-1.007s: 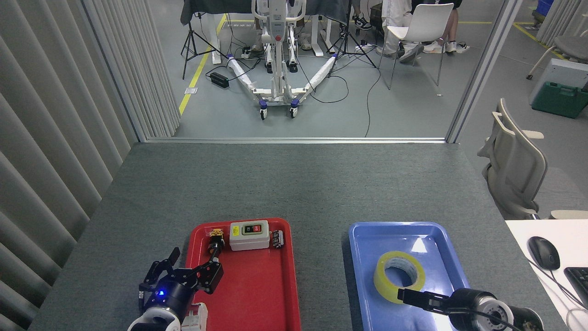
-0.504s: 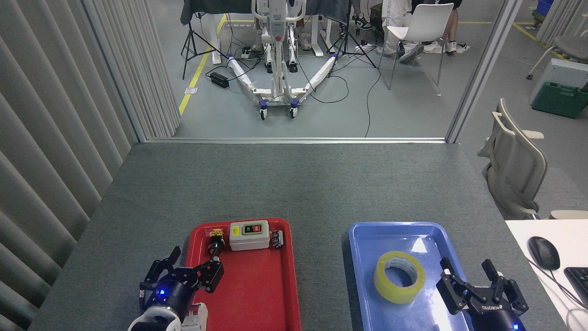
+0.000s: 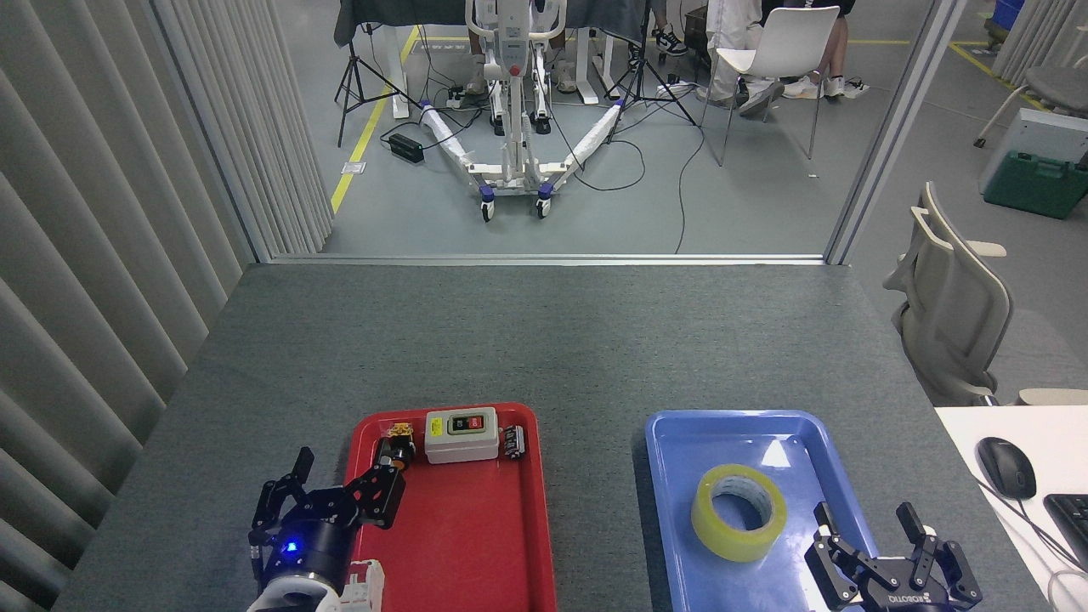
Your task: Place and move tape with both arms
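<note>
1. The left claw [image 3: 327, 501] hangs at the near left edge of the red tray [image 3: 459, 544], fingers spread apart and empty.
2. At the far end of the red tray sit a small yellow-topped part [image 3: 398, 442], a grey switch box [image 3: 461, 435] with a black and a red button, and a small dark part [image 3: 512, 441] just beside it.
3. A strip of bare grey bench [image 3: 544, 340] separates the red tray from the blue tray [image 3: 680, 433].
4. The tape [image 3: 739, 511] lies flat in the blue tray, hole facing up, untouched.
5. The right claw [image 3: 875, 535] sits just right of the tape, over the tray's near right side, fingers apart and gripping nothing.
6. Risks, as I judge them: the roll is wide, so a badly centred reach could catch only its rim and push it across the slick tray. A finger could also snag the tray's raised lip. A hand-over between claws could drop the roll if one lets go early.
</note>
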